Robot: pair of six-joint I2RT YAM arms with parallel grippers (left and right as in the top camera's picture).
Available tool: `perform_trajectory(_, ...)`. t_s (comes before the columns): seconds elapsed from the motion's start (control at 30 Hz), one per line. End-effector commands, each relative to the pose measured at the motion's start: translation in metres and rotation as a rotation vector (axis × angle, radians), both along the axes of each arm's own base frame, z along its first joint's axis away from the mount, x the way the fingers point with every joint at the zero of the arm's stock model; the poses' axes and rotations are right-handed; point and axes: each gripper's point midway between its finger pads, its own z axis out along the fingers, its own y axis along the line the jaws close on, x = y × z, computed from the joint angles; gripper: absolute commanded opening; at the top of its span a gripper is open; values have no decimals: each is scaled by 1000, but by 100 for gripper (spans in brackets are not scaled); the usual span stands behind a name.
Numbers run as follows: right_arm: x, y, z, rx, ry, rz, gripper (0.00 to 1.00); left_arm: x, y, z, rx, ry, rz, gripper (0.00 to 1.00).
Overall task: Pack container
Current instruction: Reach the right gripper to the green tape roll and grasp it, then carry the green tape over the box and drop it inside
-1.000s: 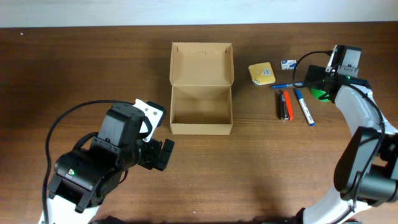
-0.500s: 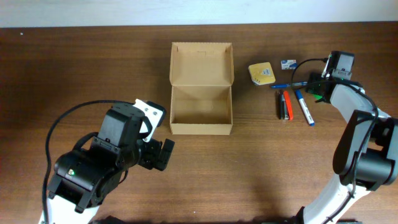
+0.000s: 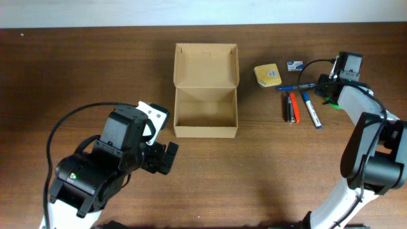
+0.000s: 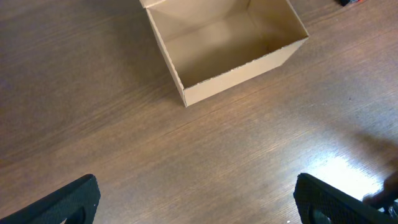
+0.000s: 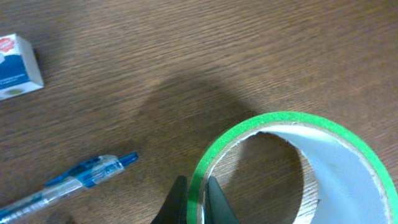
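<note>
Noted change since a second ago: right gripper gone from wide to pinched shut and lowered slightly toward the table. Found its fingers clamped on the wall of a green tape roll, one finger inside the ring and one outside. Recorded a blue pen just beside the roll and a small white-and-blue carton farther off. Located the cardboard box mid-table, lid flap laid open toward the far edge, interior bare. Placed it well apart from the right gripper, to its left in the overhead view, with a yellow pad, a marker and a red-and-black stapler lying between. Found left gripper spread wide and holding nothing, near the box's front left corner but not touching. Confirmed from the left wrist view: box ahead of the open jaws, bare wood between.
</note>
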Motion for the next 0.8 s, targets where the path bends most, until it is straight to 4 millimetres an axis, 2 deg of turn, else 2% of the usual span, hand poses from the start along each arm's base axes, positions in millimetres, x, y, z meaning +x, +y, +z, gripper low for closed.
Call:
perform_trajectory(0.0,3,-6,11,-11,4,-9,4,-1,-2,10,-16,-28,-20,99)
perform_trajectory(0.17,7,-5,34,-4,27,-6,4,-1,-2,10,-16,-28,-20,100)
perform_trajectory(0.33,22,12,76,-2,27,35,4,-1,-2,10,-16,-28,-20,99)
perform_trajectory(0.43,35,35,111,-8,4,84,3,-1,-2,10,-16,-28,-20,100)
perform_trajectory(0.57,47,81,154,-13,-23,174,3,-1,-2,10,-16,-28,-20,100)
perform_trajectory(0.77,49,153,206,-3,-70,316,4,-1,-2,10,-16,-28,-20,100)
